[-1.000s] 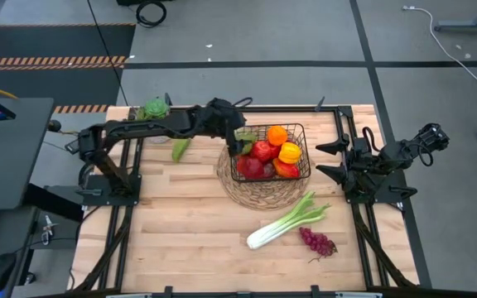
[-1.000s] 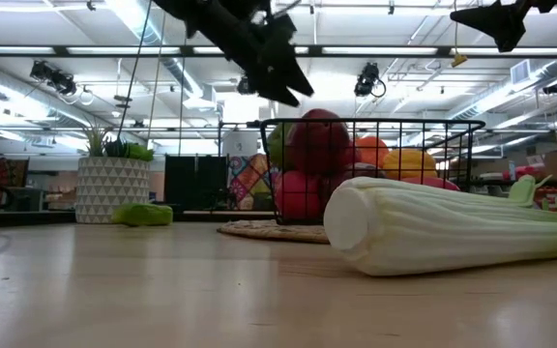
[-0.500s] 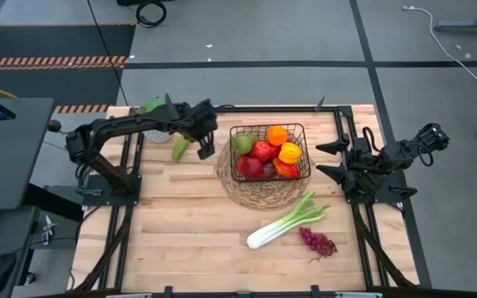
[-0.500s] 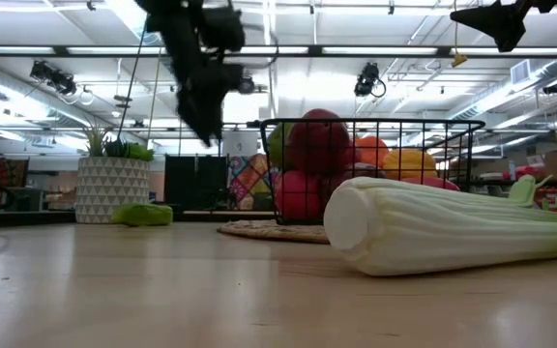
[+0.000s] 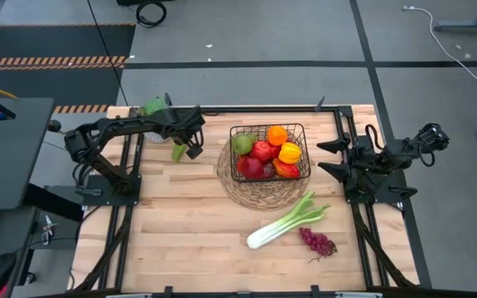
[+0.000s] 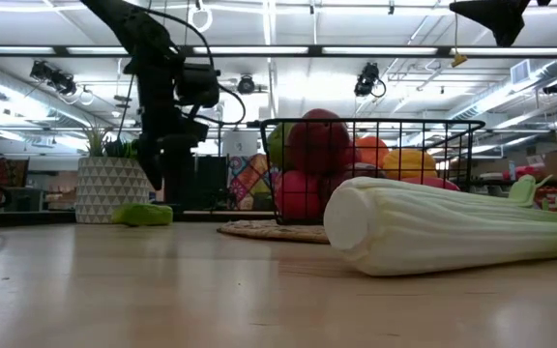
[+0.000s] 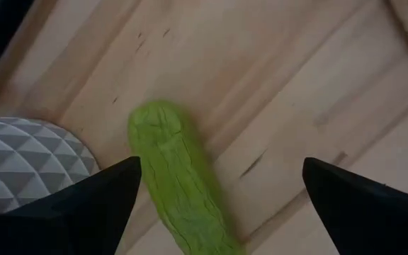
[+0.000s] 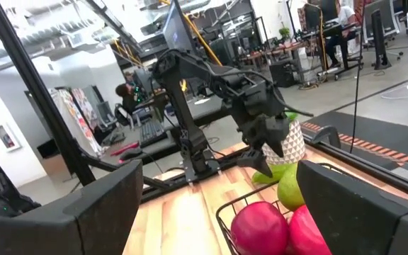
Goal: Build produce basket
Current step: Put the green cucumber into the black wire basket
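Left wrist view: left claw (image 7: 218,195) spread wide and empty, poised over a wrinkled green vegetable (image 7: 179,180) lying flat on the wooden tabletop (image 7: 282,92), one end just beside the white patterned pot (image 7: 20,159). From above, same left claw (image 5: 190,142) hanging at the far left part of the tabletop (image 5: 189,240), directly by that green vegetable (image 5: 179,150), with the potted plant (image 5: 155,108) near the far edge. Further right, black wire basket (image 5: 270,153) resting on a round woven mat (image 5: 259,189), loaded with a green pear (image 5: 243,143), red apples (image 5: 263,151), an orange (image 5: 277,135) and a yellow pepper (image 5: 290,152). Nearer the front, outside the basket, celery (image 5: 286,221) lying diagonally, and purple grapes (image 5: 317,242) just beside its leafy half. At the right edge of the tabletop, right claw (image 5: 331,158) parked well apart from the produce, fingers spread and holding nothing. Across the low view, celery (image 6: 453,227) large in the foreground, basket (image 6: 370,169) behind it, left claw (image 6: 162,159) coming down above the green vegetable (image 6: 143,214).
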`<action>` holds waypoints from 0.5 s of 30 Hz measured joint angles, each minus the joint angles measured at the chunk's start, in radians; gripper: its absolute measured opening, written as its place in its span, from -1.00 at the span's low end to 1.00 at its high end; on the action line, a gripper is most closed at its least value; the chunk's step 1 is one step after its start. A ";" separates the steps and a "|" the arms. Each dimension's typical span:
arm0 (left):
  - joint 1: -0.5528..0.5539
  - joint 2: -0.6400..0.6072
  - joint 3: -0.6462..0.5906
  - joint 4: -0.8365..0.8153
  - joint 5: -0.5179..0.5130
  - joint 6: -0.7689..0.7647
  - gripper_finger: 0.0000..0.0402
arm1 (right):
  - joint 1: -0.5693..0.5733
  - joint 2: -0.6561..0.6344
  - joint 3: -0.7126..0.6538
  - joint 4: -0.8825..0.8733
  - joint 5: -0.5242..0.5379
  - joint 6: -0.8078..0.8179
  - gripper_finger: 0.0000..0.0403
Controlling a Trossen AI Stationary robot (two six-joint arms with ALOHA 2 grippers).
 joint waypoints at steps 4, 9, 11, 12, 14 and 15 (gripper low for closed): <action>-0.001 0.000 -0.019 0.025 -0.064 -0.014 0.99 | 0.000 0.000 0.000 0.018 0.000 0.000 0.87; -0.001 0.010 -0.025 0.029 -0.160 -0.033 0.99 | 0.000 0.000 0.000 0.034 0.000 0.000 0.87; -0.010 0.010 -0.025 0.031 -0.164 -0.047 0.99 | 0.000 0.000 0.000 0.034 0.002 0.000 0.87; -0.014 0.010 -0.025 0.028 -0.164 -0.055 0.99 | 0.000 0.000 0.000 0.034 0.004 0.000 0.87; -0.021 0.011 -0.025 0.016 -0.163 -0.064 0.99 | 0.000 0.000 0.000 0.034 0.005 0.000 0.87; -0.026 0.016 -0.025 0.010 -0.160 -0.073 0.99 | 0.000 0.000 0.000 0.034 0.005 0.000 0.87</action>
